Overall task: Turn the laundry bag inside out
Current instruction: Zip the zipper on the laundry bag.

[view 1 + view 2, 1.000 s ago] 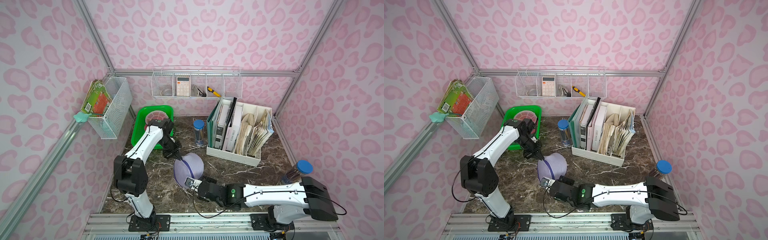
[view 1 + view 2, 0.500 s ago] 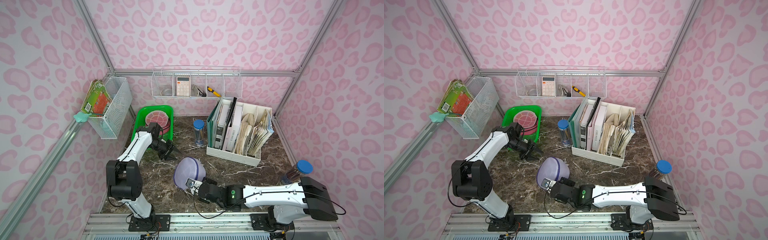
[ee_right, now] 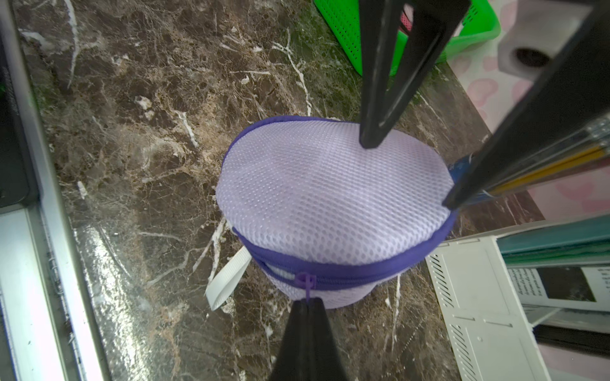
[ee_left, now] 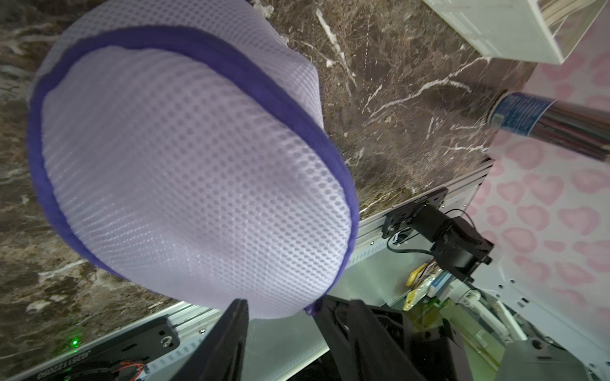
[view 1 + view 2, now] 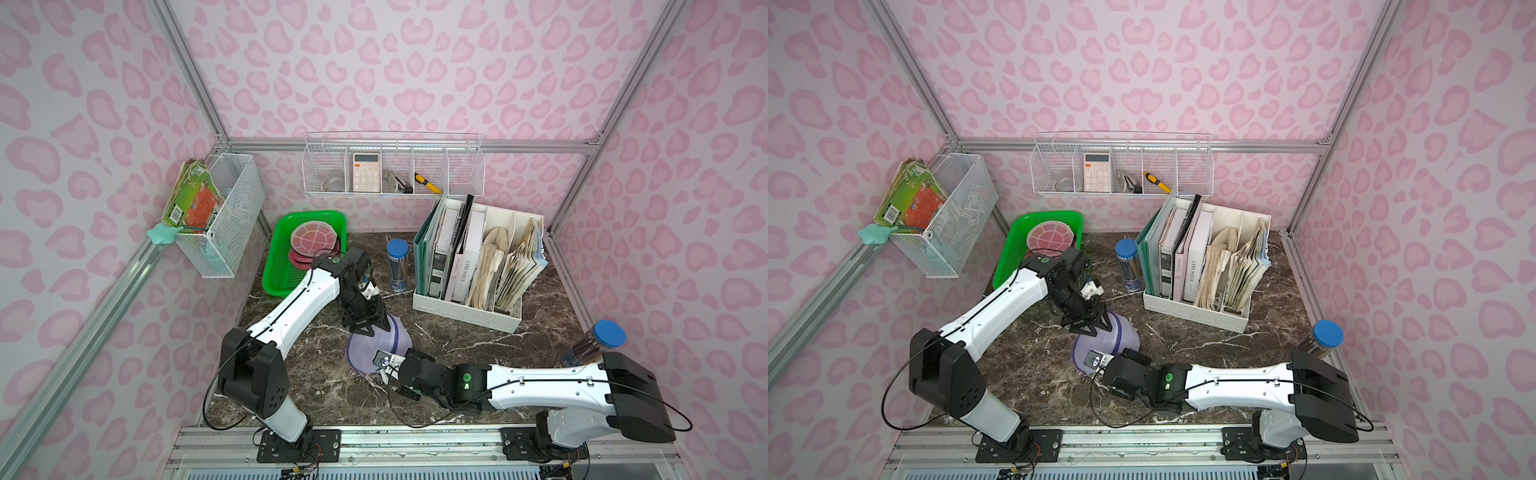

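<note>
Two claws: both at laundry bag (image 5: 380, 351), on opposite sides.
Bag posn: on tabletop (image 5: 457, 347), mid-front; round lilac mesh drum w/ purple trim, flat top panel facing up, zip running round the side.
L claw (image 5: 376, 330): fingers apart, pointing down at far edge of bag top, nothing btwn them. Contact w/ mesh can't be told.
R claw (image 3: 305, 306): fingers together, clamped on zipper pull (image 3: 307, 285) at bag's near side, well above tabletop.
Strap: white loop (image 3: 227, 280) hangs from bag side, end free above tabletop.
Obstruction, rear: pencil tube (image 5: 397, 266) w/ blue cap, upright, behind bag and near L claw's wrist.
Obstruction, R side: file organiser (image 5: 465, 309), packed w/ binders & papers; near bag, not touching.
L side: green tray (image 5: 276, 266) holding pink discs (image 5: 311, 239); L arm passes over its near corner.
Far R: second blue-capped tube (image 5: 598, 345) beside R arm's base, well apart from bag.
Walls: wire rack (image 5: 461, 174) w/ calculator (image 5: 366, 172) on back wall; mesh basket (image 5: 237, 208) w/ booklets (image 5: 193, 199) on L wall. Both above tabletop, well apart from bag.
</note>
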`<state>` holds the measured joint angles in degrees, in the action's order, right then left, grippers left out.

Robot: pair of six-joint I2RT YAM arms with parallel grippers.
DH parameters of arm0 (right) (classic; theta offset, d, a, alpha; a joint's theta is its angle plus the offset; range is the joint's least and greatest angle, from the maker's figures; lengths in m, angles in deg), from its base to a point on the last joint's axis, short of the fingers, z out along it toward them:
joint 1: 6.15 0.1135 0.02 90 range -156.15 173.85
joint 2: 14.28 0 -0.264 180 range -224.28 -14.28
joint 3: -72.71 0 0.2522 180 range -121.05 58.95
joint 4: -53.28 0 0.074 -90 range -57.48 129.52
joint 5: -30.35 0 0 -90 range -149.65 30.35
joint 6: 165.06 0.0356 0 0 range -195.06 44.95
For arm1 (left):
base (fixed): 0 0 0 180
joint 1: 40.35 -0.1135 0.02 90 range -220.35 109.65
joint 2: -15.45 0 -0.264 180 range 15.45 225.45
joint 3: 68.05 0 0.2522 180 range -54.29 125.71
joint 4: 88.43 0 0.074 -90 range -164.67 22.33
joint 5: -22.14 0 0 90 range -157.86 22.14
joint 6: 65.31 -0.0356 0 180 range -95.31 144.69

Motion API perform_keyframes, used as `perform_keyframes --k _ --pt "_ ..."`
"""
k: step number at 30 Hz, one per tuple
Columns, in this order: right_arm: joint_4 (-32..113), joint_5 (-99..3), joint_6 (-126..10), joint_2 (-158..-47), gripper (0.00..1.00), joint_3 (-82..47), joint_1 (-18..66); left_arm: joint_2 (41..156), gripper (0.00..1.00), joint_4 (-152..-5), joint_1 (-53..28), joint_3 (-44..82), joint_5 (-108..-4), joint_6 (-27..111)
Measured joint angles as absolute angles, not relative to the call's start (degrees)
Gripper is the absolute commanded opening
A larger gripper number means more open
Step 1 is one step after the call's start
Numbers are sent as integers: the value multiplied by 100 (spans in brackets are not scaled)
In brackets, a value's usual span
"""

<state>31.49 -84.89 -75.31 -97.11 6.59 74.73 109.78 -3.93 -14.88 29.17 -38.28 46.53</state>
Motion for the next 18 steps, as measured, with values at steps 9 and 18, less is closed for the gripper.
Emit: perform_keyframes --k 9,18 --pt "3129 -8440 -7533 -9726 0 648 7473 11428 56 -201 -684 3347 -4630 4533" --pt "3121 -8436 -7533 -9726 0 648 7469 11793 0 132 -581 3566 -5279 4592"
